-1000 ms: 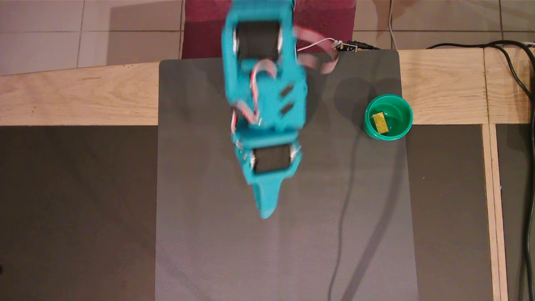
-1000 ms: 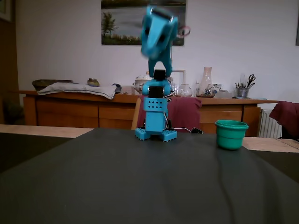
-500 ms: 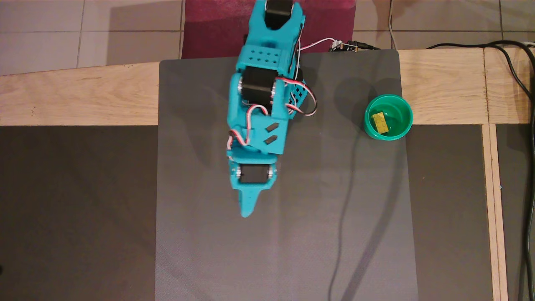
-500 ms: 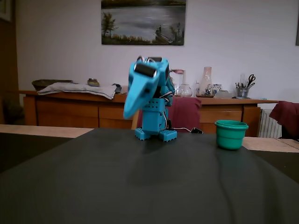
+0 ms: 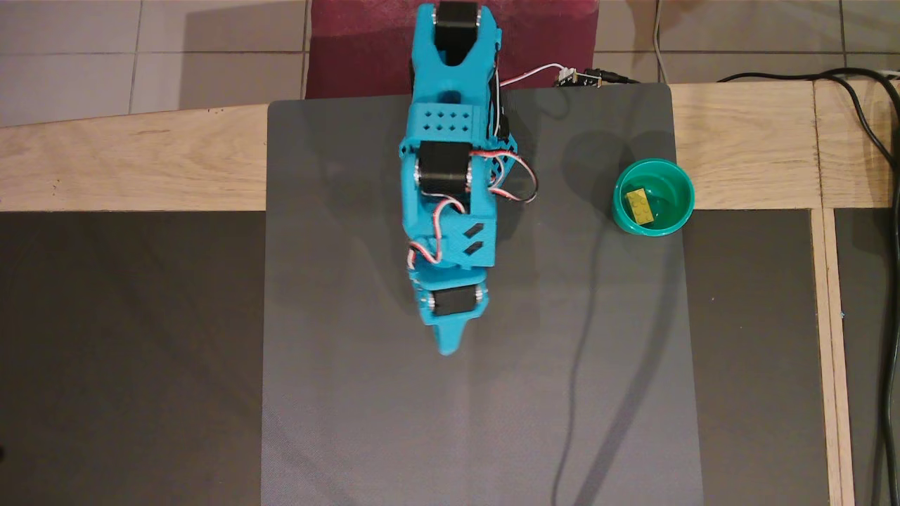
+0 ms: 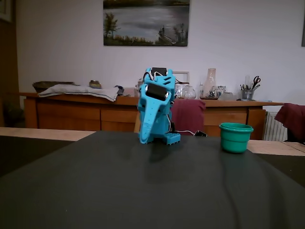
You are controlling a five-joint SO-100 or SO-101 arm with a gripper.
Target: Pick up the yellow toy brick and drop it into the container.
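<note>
- yellow toy brick (image 5: 639,205): yellow
- container (image 5: 676,213): teal-green
- arm (image 5: 450,183): bright blue, black motors
- mat (image 5: 351,393): grey
- table (image 5: 126,165): light wood

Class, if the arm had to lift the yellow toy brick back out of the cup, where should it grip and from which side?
Grip the yellow toy brick across its two long sides, coming straight down from above: it lies inside the green cup, close to the wall, so the rim blocks any sideways approach.
</note>
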